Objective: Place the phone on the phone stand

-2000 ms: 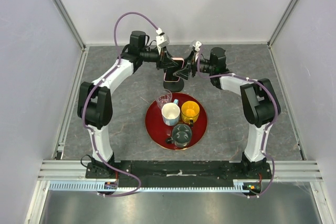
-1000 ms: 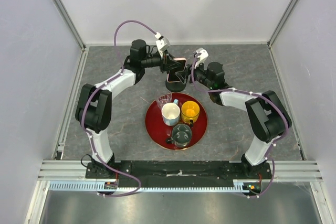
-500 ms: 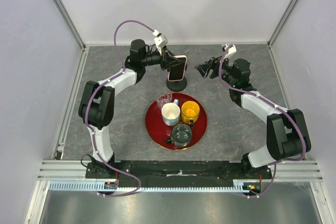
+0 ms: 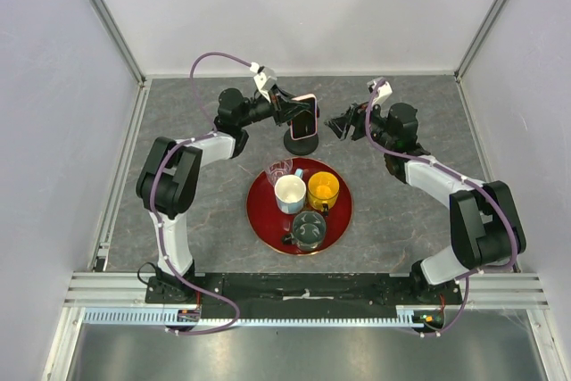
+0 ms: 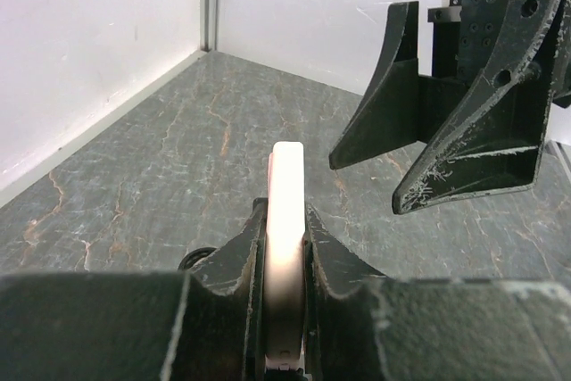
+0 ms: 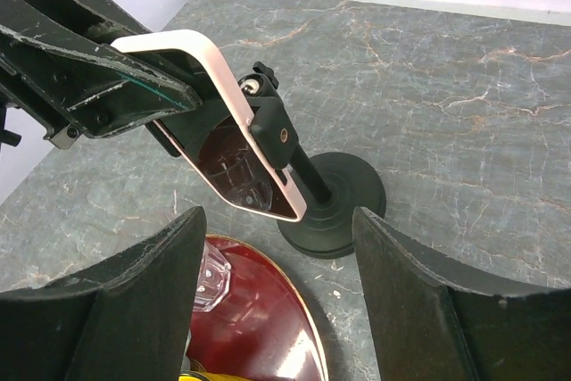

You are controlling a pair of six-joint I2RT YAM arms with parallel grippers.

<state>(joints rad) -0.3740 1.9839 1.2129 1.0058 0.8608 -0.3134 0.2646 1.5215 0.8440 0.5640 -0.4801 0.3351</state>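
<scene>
- While the left gripper point(image 4: 290, 111) pinches the phone point(image 4: 304, 119) by its upper end, jaws closed on the pale pink case edge, the phone sits tilted against the phone stand point(image 4: 299, 144) at upper centre of the top view.
- Left wrist view: phone point(image 5: 285, 220) edge-on at centre, squeezed between the two black fingers point(image 5: 234, 260).
- Right wrist view: screen point(image 6: 234, 162) faces down-left, and the stand's clamp bracket point(image 6: 274, 128) touches the pink edge on the phone's right side; post and round base point(image 6: 343, 207) lie below it, at centre.
- Cannot tell if the bracket fully clamps the phone.
- Right gripper point(image 4: 338, 123) sits just right of the phone, apart from it, jaws spread wide and holding nothing.
- Red tray point(image 4: 259, 211) lies below the stand at centre frame, near but not touching its base.
- On the tray: white cup point(image 4: 290, 192), yellow cup point(image 4: 323, 189), clear glass point(image 4: 279, 169), glass mug point(image 4: 309, 229).
- Grey marbled table point(image 4: 205, 211) under everything.
</scene>
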